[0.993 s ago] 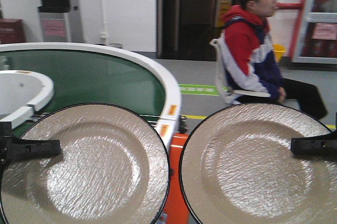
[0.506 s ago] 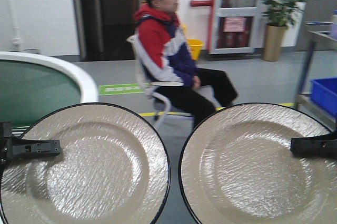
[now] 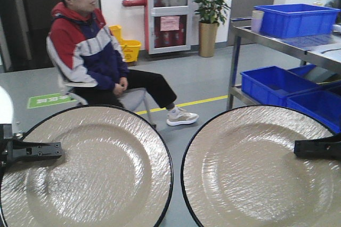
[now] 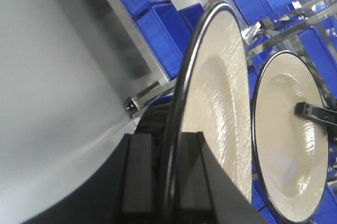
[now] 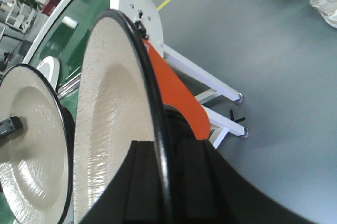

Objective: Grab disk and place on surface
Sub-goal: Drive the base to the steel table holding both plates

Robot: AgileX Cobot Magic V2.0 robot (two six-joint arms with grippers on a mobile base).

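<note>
Workshop floor (image 3: 208, 78) ahead: a man (image 3: 90, 62) seated on the left, a steel rack (image 3: 237, 62) with blue bins (image 3: 295, 19) on the right. No taped desk was in any view, so I'd say the place step wasn't yet possible.

Risks, as I judged them:
- Each disk hung from a single pinch at its outer rim, with the whole plate cantilevered off it. Glossy glaze and a thin rim mean it could pivot or slip out under any jolt or fast swing.
- Left disk (image 3: 88, 168) and right disk (image 3: 256, 168) sat side by side with their inner rims close but apart. A small inward drift of either arm would clink them, and a chip is likely.
- The rack was near the right disk's side and the man was in front. Swinging the arms or base with both plates out wide could clip something.
- The plates were tipped up, faces toward the front camera. Letting go before they are levelled low over the desk would drop them on edge.
- The right wrist view showed floor under its disk, with the green conveyor (image 5: 68, 29) behind it. An early release there means a smashed plate.

End effectors:
- Left end effector (image 4: 166, 176): fingers pressed together on the left disk's black rim, one finger on each face, narrow gap filled by the rim.
- Right end effector (image 5: 163, 176): same grip, clamped across the right disk's rim.
- Neither was touching anything else. Both disks were in the air, off any support.
</note>
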